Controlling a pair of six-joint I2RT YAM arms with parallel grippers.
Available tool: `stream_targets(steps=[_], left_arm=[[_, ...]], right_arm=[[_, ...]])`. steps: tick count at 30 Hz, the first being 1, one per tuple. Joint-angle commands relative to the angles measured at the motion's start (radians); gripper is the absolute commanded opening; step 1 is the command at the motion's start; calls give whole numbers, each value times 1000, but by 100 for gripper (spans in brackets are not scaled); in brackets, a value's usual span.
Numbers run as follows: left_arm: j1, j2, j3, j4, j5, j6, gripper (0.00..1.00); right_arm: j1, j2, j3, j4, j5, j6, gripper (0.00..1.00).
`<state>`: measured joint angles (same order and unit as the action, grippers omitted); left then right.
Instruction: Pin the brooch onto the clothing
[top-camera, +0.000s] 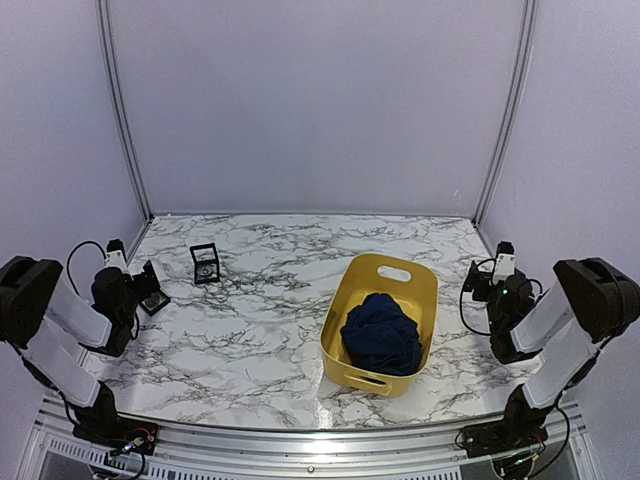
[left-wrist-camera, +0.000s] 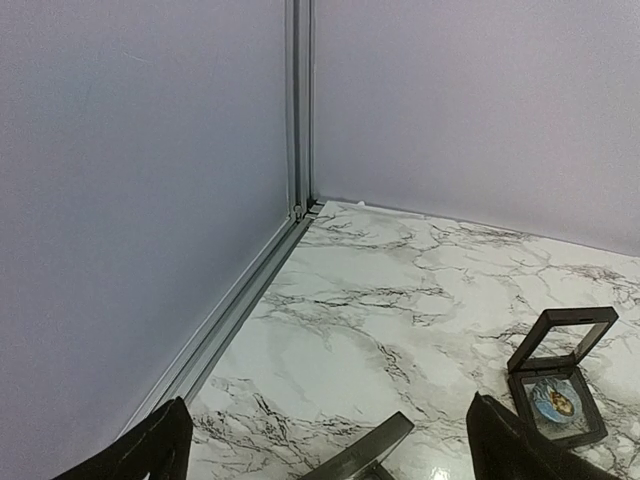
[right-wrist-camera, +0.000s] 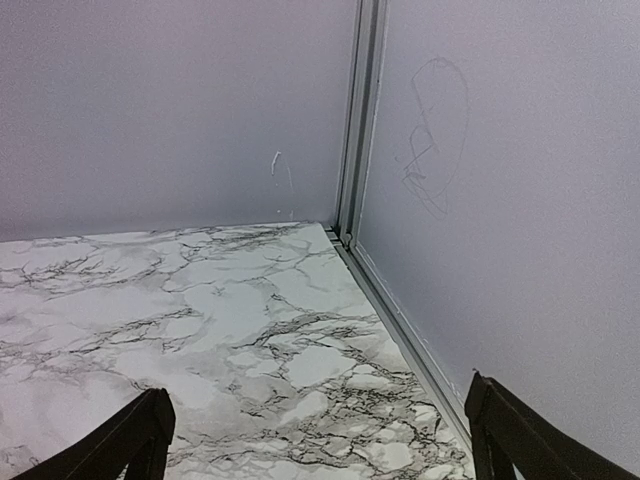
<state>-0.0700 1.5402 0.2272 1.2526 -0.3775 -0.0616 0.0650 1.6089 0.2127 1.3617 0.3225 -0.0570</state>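
I find no text, number, brand or sign that I can read in any view. The nearest thing to writing is a faint scribble (right-wrist-camera: 432, 135) on the right-hand wall (right-wrist-camera: 530, 260) in the right wrist view: loose looping lines that form no letters I can make out. A short pale scratch (right-wrist-camera: 280, 165) on the back wall (right-wrist-camera: 150, 100) is no character either. The brooch (left-wrist-camera: 553, 398) in its open case (left-wrist-camera: 562, 340) shows a pale blue face, too small for me to tell any lettering. The clothing (top-camera: 380, 335) lies bunched in the yellow basket (top-camera: 342, 300), showing me only plain navy cloth.
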Motion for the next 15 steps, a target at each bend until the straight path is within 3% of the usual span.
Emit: stream_targets(steps=[1,4,6,8,10,12,15], left_arm=[[0,-51,19,-20,2,23,99],[-1,-213,108,-304,-124,-29,99],[-2,-306,130,-317,-169,-5,99],[-8,-409,157,-335,-204,-32,99],[-31,-504,203,-387,-146,-60,99],[-85,-558,323,-497,-17,-60,99],[-241,-512,583,-766,104,12,98]], right_arm=[[-3,-5,14,38,-5,-5,99],[-7,-9,15,40,-10,-1,99],[-9,-67,-8,2,43,39,98],[-14,-63,-74,172,25,21,98],[-4,-79,-132,270,58,8,98],[2,-250,-133,112,107,23,99],[-34,-565,73,-490,36,124,99]])
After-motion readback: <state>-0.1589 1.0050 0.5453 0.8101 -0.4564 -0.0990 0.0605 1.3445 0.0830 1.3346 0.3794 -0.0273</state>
